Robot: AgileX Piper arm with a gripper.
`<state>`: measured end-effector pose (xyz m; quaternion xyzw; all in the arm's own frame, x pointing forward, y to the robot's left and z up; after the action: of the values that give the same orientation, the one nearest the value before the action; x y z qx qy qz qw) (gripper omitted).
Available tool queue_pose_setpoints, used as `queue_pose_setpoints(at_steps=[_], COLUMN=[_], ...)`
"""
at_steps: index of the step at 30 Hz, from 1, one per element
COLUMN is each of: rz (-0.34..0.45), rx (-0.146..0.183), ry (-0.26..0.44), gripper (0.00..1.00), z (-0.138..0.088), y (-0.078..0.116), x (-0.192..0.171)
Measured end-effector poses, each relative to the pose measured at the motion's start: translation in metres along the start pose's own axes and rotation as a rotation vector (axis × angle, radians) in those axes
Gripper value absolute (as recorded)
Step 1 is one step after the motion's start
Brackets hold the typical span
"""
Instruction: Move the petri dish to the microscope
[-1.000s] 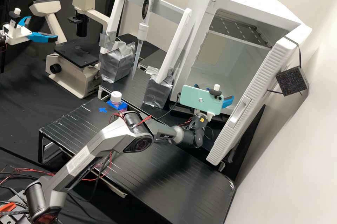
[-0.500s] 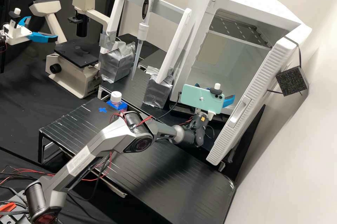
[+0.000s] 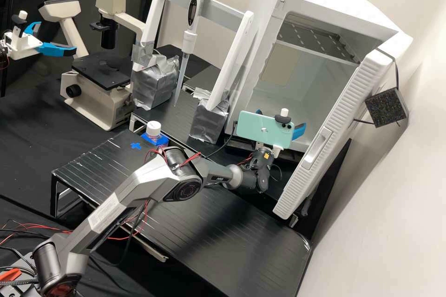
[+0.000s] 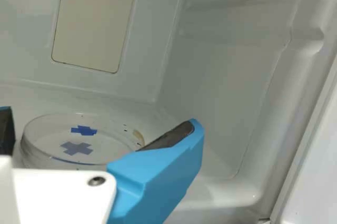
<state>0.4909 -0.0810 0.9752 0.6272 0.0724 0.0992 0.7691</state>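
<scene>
In the high view, the gripper [image 3: 281, 119] has shifted slightly left and up in the picture, drawing a little away from the cabinet's open door [image 3: 332, 134]. The phone [image 3: 265, 130] mounted on it and the arm's wrist joint [image 3: 261, 161] have moved along with it.

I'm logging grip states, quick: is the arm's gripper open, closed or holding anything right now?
Gripper: open, its fingers spread apart with the dish between them, not clamped on it.

Gripper [image 3: 298, 132] mostly hidden behind phone [image 3: 264, 129]; petri dish [image 4: 108, 142] partly hidden by gripper.
</scene>
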Motion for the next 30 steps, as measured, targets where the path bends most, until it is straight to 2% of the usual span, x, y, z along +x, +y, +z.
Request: queue_pose_setpoints(at_steps=[30], rz=[-0.019], rx=[-0.007], ry=[0.014], gripper=[0.00], z=[-0.0052], y=[-0.0050], x=[0.0036])
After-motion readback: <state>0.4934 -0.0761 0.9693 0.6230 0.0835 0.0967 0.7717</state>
